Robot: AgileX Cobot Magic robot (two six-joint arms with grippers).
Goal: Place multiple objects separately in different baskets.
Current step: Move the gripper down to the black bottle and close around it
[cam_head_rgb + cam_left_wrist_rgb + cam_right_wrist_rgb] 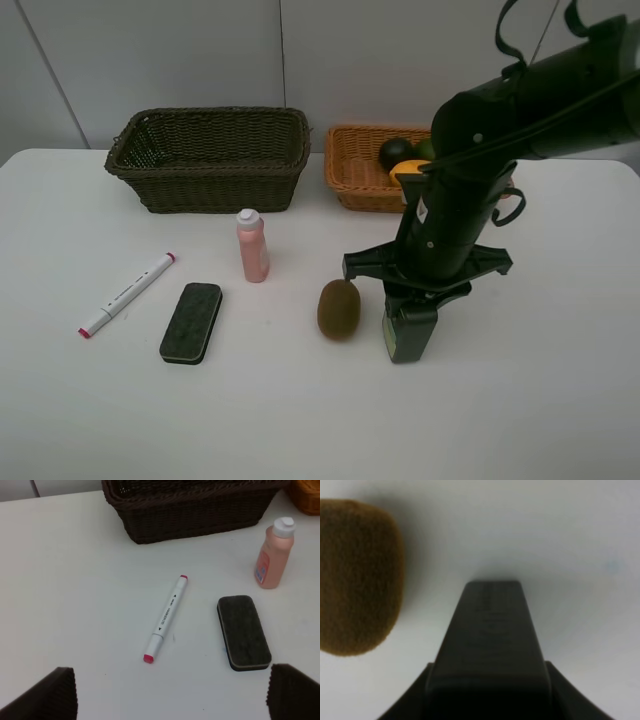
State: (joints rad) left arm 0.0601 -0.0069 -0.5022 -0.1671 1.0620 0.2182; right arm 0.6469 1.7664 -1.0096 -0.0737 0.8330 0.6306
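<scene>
My right gripper (408, 345) is closed completely and I see nothing held in it. Its tip stands low at the table (520, 400), in the lower middle of the frame. Just to its left, not touching it, lies the kiwi (339, 309). I judge it light and a little soft, with rough skin that grips well, but it may roll. I should open and take it gently across its narrow middle.

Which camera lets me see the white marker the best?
The left wrist view: the white marker lies whole and close there, with its pink ends and printed writing showing. The exterior high view shows the marker whole too, but small, beside the black eraser. The right wrist view does not show it.
</scene>
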